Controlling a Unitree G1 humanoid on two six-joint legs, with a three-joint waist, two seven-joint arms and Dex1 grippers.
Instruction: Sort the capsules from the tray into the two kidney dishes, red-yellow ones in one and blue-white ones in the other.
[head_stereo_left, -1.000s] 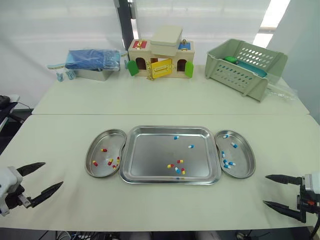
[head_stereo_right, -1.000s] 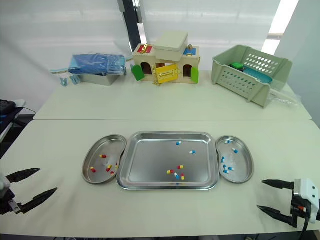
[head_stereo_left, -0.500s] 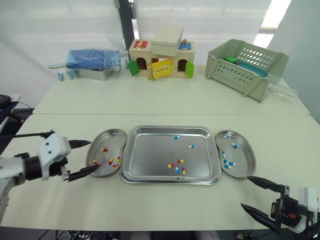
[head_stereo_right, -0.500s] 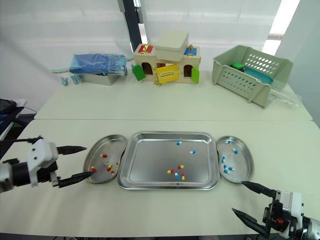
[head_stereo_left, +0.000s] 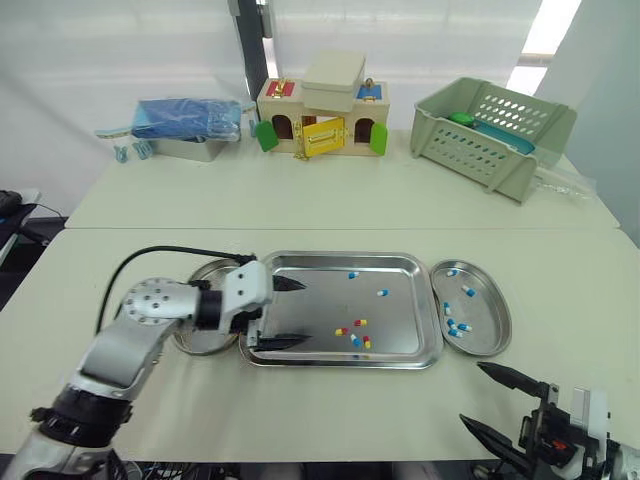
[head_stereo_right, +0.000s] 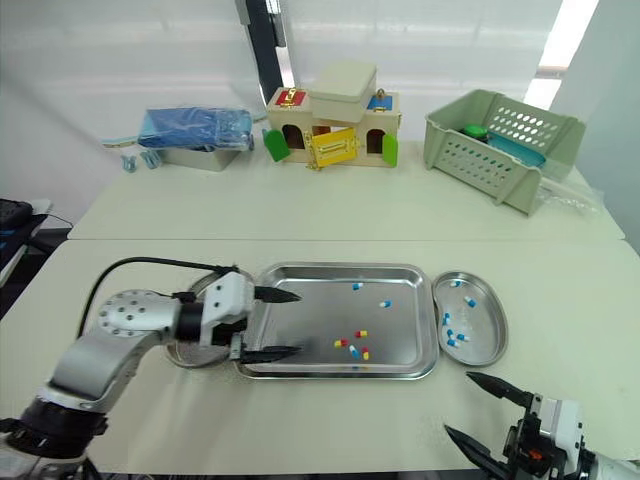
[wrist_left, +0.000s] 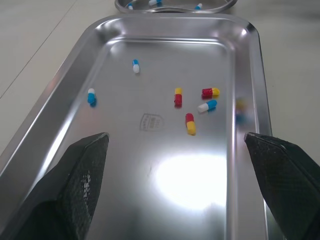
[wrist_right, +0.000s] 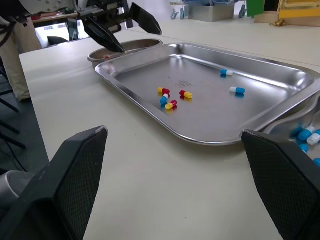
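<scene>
The steel tray (head_stereo_left: 405, 318) lies mid-table with red-yellow capsules (head_stereo_left: 360, 323) clustered near its front and two blue-white capsules (head_stereo_left: 382, 293) farther back. The left kidney dish (head_stereo_left: 197, 342) is mostly hidden under my left arm. Several blue-white capsules lie in the right kidney dish (head_stereo_left: 485, 325). My left gripper (head_stereo_left: 300, 314) is open, low over the tray's left end; its wrist view shows the red-yellow capsules (wrist_left: 190, 123) ahead of it. My right gripper (head_stereo_left: 472, 395) is open near the front edge, right of the tray.
A wooden toy house (head_stereo_left: 322, 118), a green basket (head_stereo_left: 490, 125) and a blue bag in a metal box (head_stereo_left: 185, 125) stand along the back table. Bare tabletop lies in front of the tray.
My left arm has swung in from the table's left side, past the left dish, to the tray's left end. My right gripper has slid left along the front edge.
</scene>
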